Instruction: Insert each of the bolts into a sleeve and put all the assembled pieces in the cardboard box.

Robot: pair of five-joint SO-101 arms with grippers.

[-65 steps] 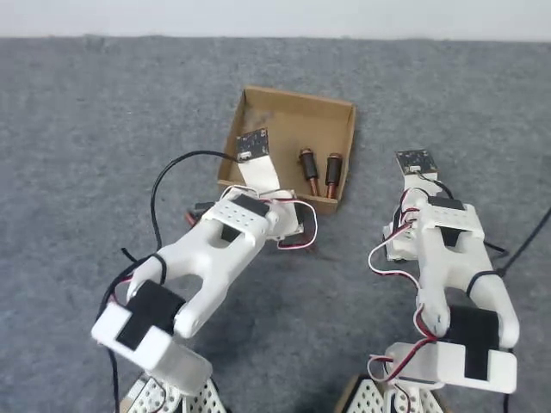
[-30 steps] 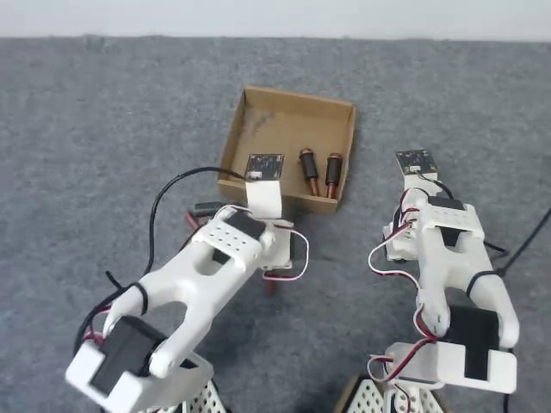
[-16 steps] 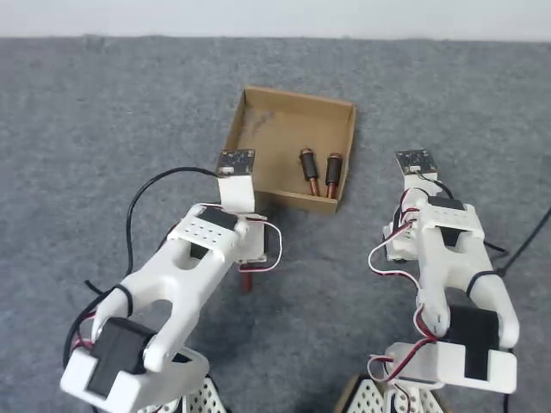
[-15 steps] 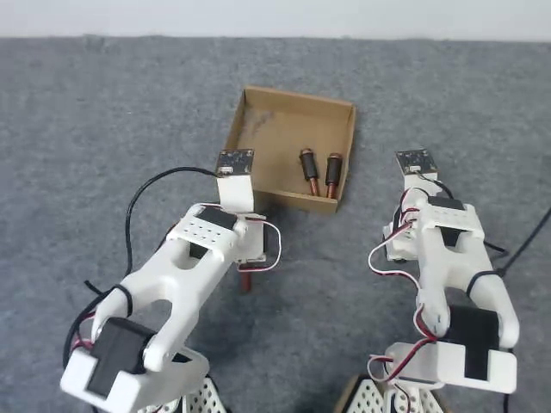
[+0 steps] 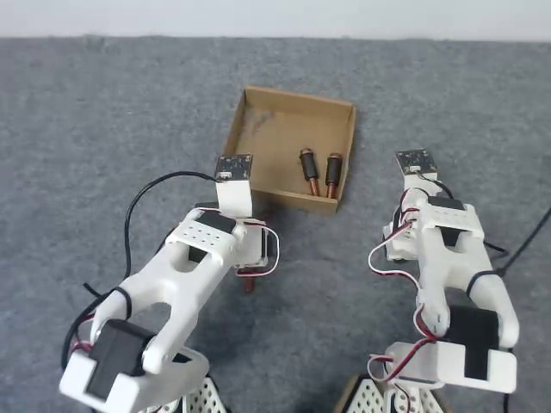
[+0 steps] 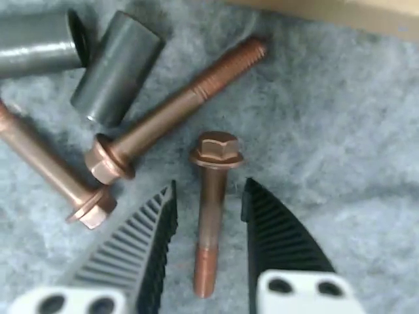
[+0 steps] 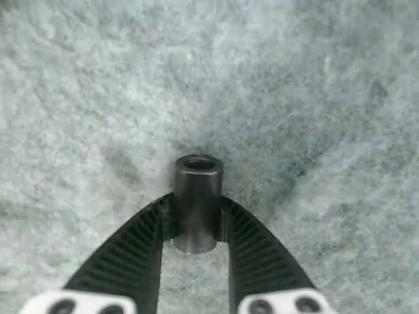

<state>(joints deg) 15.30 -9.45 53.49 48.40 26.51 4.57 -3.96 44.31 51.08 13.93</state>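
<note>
Copper bolt [image 6: 215,157] lies on the grey surface [image 5: 86,129], between the wide-open jaws of the left end effector [image 6: 209,190], ready to be grabbed. The right end effector [image 7: 196,216] pinches a dark sleeve [image 7: 198,176] with its open end free, I think so a bolt can slide in. Two finished pieces [image 5: 308,172] rest in the cardboard box [image 5: 293,99]. The left arm [image 5: 198,267] is no longer over the box; it sits at the box's 7 o'clock. The right arm [image 5: 448,249] is where it was.

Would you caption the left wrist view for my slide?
Open left gripper straddles a bolt; two bolts, two sleeves nearby.
</note>
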